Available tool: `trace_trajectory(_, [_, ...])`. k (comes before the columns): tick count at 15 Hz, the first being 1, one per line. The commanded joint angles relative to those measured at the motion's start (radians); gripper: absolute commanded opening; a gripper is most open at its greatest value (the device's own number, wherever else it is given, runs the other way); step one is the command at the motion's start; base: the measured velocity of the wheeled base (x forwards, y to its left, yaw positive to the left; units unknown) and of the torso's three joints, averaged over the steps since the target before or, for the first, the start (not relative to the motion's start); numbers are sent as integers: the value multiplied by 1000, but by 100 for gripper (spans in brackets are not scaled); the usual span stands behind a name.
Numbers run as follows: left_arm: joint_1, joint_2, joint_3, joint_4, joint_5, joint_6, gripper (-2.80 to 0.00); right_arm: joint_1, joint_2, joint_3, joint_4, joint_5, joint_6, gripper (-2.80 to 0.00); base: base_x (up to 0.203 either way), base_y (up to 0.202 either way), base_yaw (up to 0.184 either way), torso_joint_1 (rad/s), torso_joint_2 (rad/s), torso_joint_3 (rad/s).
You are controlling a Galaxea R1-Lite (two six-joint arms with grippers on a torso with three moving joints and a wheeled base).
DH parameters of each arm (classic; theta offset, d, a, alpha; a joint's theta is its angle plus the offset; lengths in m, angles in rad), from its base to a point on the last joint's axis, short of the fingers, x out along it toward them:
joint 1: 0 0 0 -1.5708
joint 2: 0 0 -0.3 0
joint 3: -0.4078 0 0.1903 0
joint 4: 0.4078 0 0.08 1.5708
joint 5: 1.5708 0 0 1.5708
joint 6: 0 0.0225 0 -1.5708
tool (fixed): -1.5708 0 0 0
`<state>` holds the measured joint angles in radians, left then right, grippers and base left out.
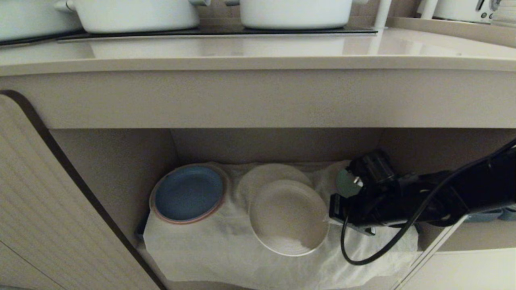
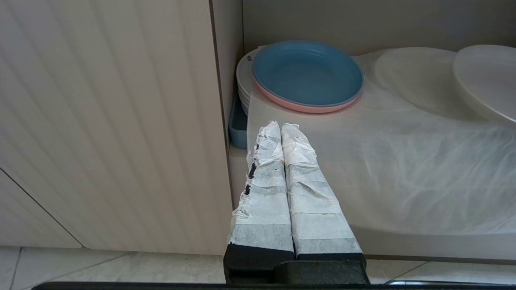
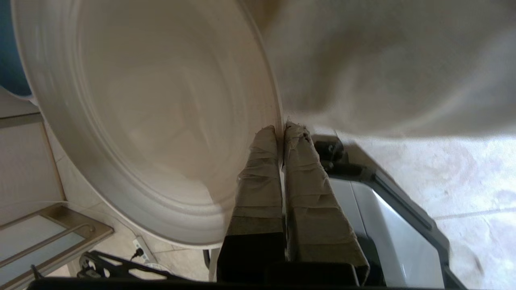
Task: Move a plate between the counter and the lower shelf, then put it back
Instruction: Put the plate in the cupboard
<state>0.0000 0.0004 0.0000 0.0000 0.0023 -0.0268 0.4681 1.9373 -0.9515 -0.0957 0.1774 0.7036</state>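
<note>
1. Right tool [image 3: 281,133] is clamped on the rim of the plate [image 1: 288,217], its two taped fingers [image 3: 258,173] pressed together with the rim edge pinched between them.
2. Seen from the head camera, the right arm reaches in from the right side of the lower shelf [image 1: 121,169], and the plate hangs at its tip, tilted, above the wrinkled white cloth [image 1: 225,249] that covers the shelf base.
3. Just behind the held plate, another pale plate [image 1: 266,175] lies flat on the cloth, partly covered by it in that view.
4. At the shelf's left end a blue plate [image 1: 188,192] sits on top of a stack with a pink rim below it.
5. Left tool [image 2: 281,128] is pressed shut with nothing between its taped fingers [image 2: 264,189]; it hangs low outside the shelf front, beside the ribbed cabinet door [image 2: 109,121].
6. Above the shelf runs the desk [image 1: 258,56], carrying white pots [image 1: 137,16] on a black hob panel [image 1: 217,30].
</note>
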Motion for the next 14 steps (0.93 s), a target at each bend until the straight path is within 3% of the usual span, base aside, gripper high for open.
trace_trajectory(1, [0, 0, 0, 0, 1, -1, -280, 1, 41, -25, -4, -1, 4, -280, 0, 0, 0, 0, 0, 0])
trace_trajectory(5, [0, 0, 0, 0, 1, -1, -280, 1, 109, -103, 2, -47, 5, -280, 0, 0, 0, 0, 0, 0])
trace_trajectory(14, [0, 0, 0, 0, 1, -1, -280, 0, 201, -237, 11, -53, 64, -280, 0, 0, 0, 0, 0, 0])
